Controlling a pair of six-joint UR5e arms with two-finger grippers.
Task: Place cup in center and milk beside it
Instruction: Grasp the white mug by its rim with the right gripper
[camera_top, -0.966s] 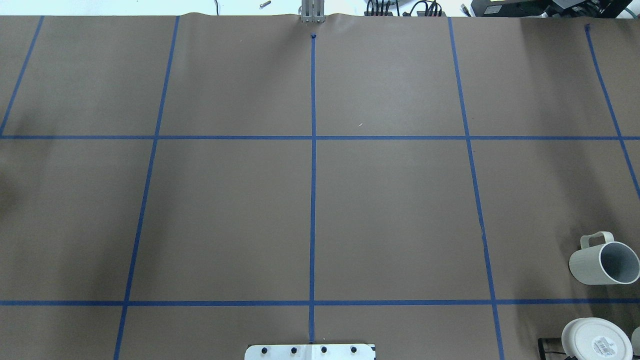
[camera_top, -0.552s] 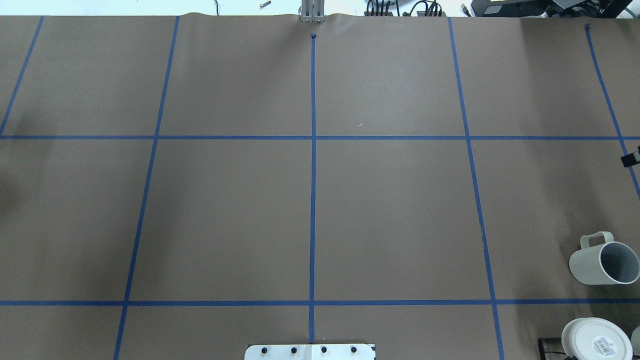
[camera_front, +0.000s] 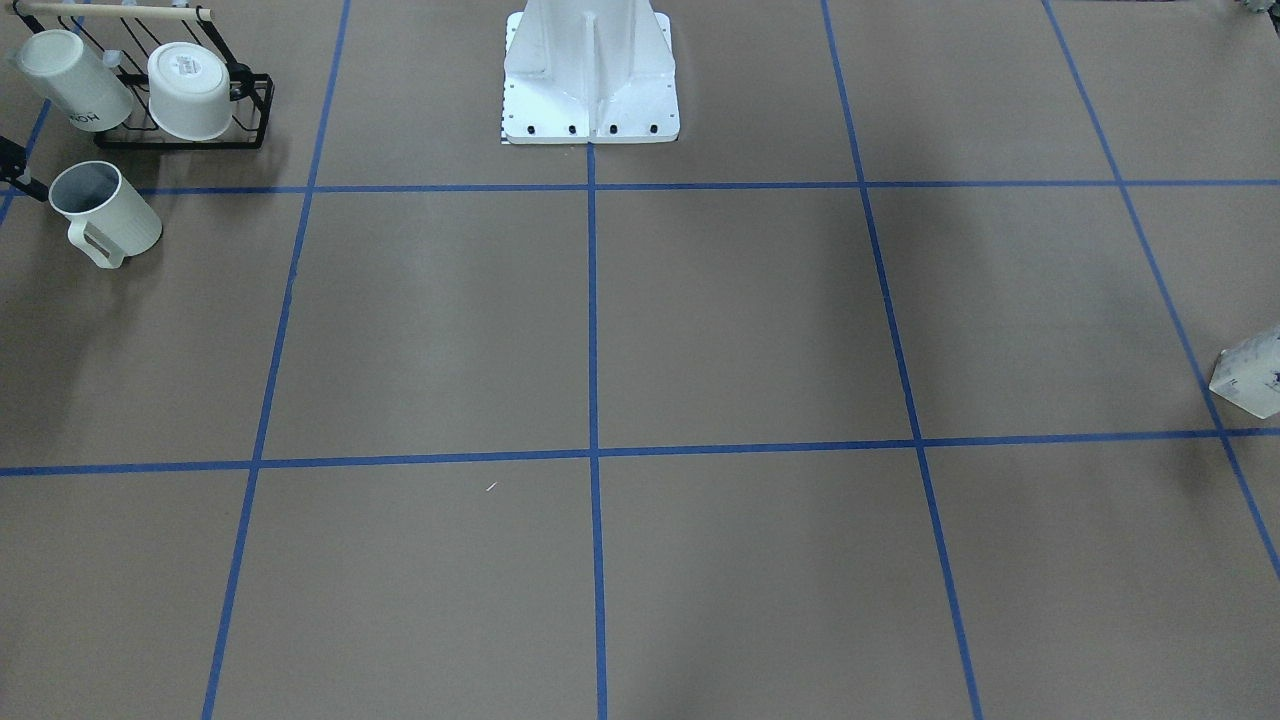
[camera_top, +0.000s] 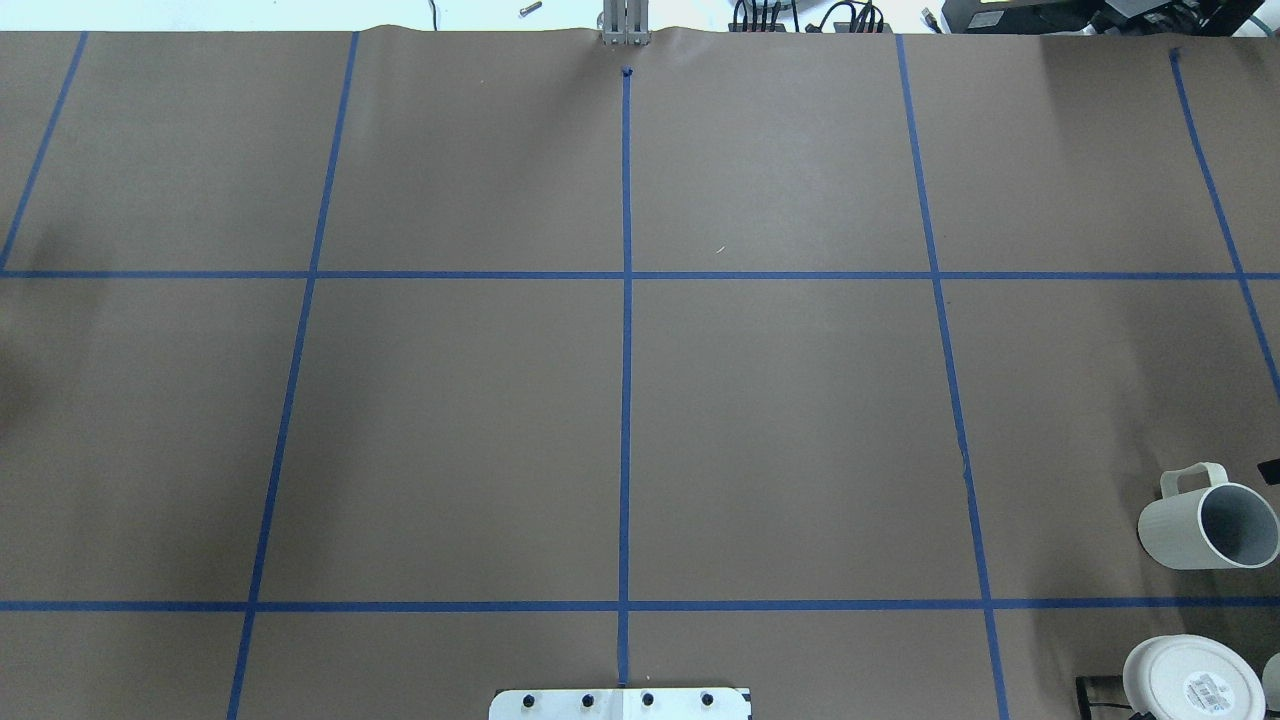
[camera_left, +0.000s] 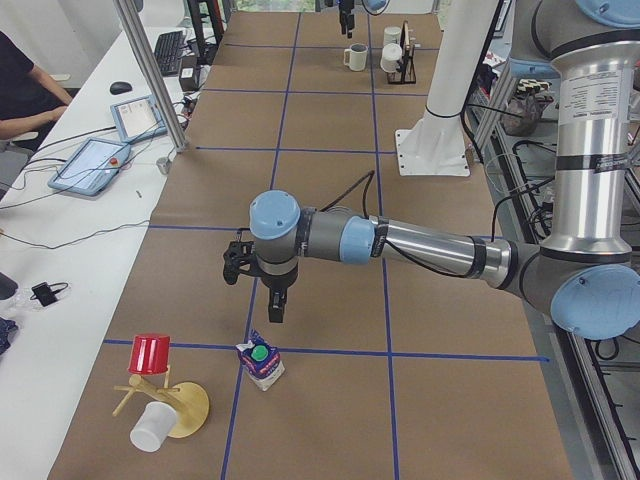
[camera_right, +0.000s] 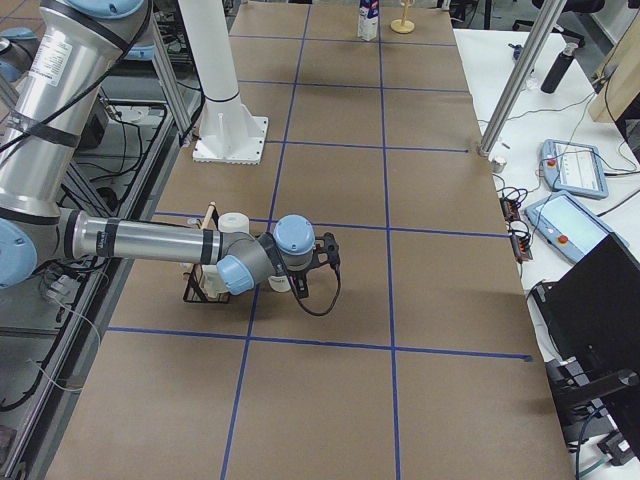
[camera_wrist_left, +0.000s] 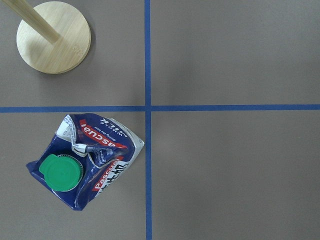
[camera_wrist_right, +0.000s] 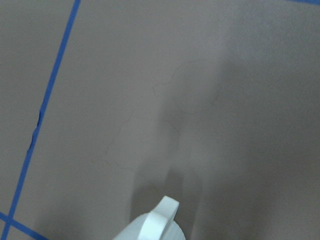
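The cup (camera_top: 1205, 528), a plain white mug with a squarish handle and grey inside, stands at the table's right end; it also shows in the front view (camera_front: 105, 215). Its handle and part of its body show in the right wrist view. The right gripper (camera_right: 305, 285) hovers close over it; I cannot tell whether it is open or shut. The milk (camera_wrist_left: 85, 160), a blue carton with a green cap, stands at the left end (camera_left: 262, 362), beside a tape crossing. The left gripper (camera_left: 275, 310) hangs above it, apart from it; I cannot tell whether it is open or shut.
A black wire rack (camera_front: 185, 100) behind the cup holds a lettered mug and a handleless cup (camera_top: 1190, 680). A wooden mug tree (camera_left: 160, 400) with a red and a white cup stands next to the milk. The robot's white base (camera_front: 590, 70) is at mid-table.
A dark tip of the right gripper came in at the overhead view's right edge and moved down it toward the cup. The cup has not moved.
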